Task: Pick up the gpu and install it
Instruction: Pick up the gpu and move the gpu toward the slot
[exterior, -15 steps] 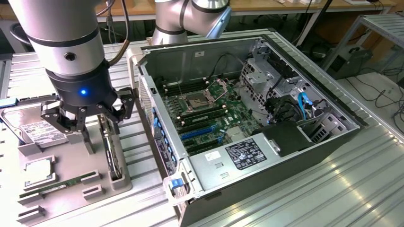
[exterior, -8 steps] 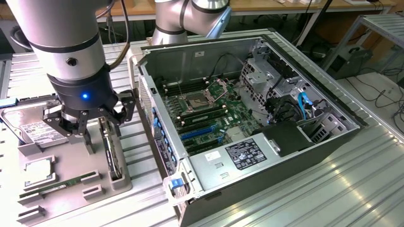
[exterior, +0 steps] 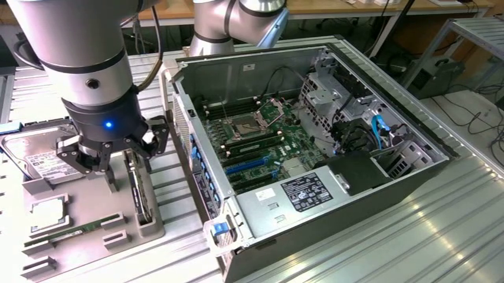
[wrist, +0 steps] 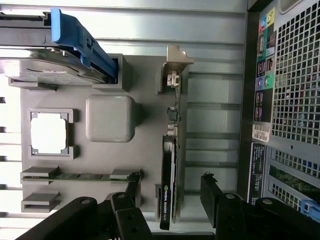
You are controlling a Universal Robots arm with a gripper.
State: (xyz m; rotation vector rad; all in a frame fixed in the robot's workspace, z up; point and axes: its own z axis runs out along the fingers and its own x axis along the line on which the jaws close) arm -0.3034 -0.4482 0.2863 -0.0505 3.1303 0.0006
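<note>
Fingertips spread wide, my gripper hangs over a grey holder plate and grips nothing. In the wrist view my gripper straddles the gpu. One black finger sits on the side toward the plate's middle and the other finger on the side toward the computer case. Both stand clear of the card.

The gpu stands on its long edge in a slot running along the plate's edge nearest the case. Its black shroud end lies between my fingers, and its pale metal bracket sits in a raised post at the slot's other end.

Further in on the plate, a narrow green memory stick stands in its own slot, crosswise to the gpu, with one end near my inner finger. Past it a processor chip lies in a square frame, and a plain grey block sits between that chip and the gpu. A silver hard drive with a blue carrier rail takes the plate's corner at the bracket end, away from the case.

The plate rests on a slatted metal worktop, just beside the computer case, which lies on its side with the panel off, on the exterior view's right. Its motherboard faces up, with blue slots toward the plate's side.
</note>
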